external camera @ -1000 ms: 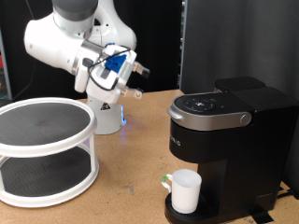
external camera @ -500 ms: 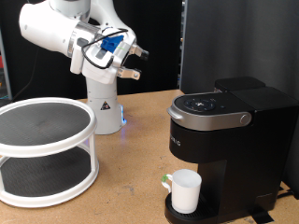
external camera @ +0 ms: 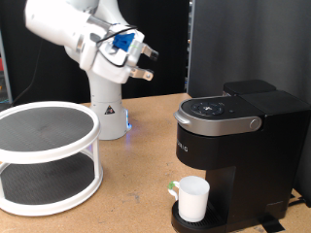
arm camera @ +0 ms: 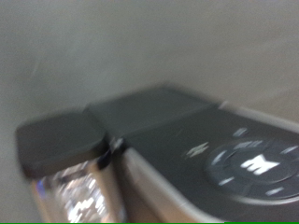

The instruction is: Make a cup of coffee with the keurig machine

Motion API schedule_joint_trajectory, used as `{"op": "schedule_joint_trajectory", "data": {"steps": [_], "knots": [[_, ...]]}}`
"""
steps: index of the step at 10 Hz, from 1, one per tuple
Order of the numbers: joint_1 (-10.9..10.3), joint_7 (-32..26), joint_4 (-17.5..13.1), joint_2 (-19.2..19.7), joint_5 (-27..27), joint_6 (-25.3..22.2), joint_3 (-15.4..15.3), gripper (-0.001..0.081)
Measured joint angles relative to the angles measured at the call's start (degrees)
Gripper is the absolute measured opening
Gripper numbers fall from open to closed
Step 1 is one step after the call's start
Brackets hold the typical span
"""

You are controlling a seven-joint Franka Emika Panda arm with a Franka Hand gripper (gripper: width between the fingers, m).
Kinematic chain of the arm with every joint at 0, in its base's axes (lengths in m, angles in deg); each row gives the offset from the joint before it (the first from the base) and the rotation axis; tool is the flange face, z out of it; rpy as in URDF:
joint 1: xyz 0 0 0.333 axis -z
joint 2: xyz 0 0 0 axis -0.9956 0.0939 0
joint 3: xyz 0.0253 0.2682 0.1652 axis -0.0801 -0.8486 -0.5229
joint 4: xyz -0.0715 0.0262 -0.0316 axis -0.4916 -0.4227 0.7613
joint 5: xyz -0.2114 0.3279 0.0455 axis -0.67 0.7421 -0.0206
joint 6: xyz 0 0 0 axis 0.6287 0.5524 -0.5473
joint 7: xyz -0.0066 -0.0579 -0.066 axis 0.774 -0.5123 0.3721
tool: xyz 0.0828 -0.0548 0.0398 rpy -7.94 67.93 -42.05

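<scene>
behind everything you have a dark wall and a black panel, with a wooden table [external camera: 146,165] running across the exterior view.

the arm [external camera: 73,39] fills the exterior view's top left, raised well above the table on its white base [external camera: 107,112]. next in size, a white two-tier round shelf [external camera: 44,155] sits at the exterior view's left. the keurig [external camera: 233,155] stands at the exterior view's right, lid down, its silver-trimmed handle [external camera: 222,118] facing you. the wrist view shows that same lid [arm camera: 234,159] blurred and close to the lens.

the cup [external camera: 192,197] already stands on the drip tray under the spout, so you can judge that step as done. no pod is visible, and you cannot tell from here whether one is loaded or whether brewing has started.

the gripper [external camera: 148,64] hangs high, well apart from the keurig and to its upper left in the exterior view. its fingers look wide open with nothing between them.
</scene>
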Motion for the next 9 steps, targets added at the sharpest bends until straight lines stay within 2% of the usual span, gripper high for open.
{"op": "schedule_joint_trajectory", "data": {"steps": [3,4,5,7,9], "knots": [[-0.07,7.17,-5.9,0.28,-16.64,0.07,-7.96,0.0801],[-0.34,10.41,-7.53,0.6,-16.6,0.19,-9.65,0.0801],[-0.44,12.33,-8.37,1.23,-16.38,0.21,-10.08,0.0801],[-0.46,9.46,-8.27,1.2,-17.77,0.94,-10.4,0.0801],[-0.56,6.7,-9.49,1.06,-22.51,2.9,-12.66,0.0801]]}}
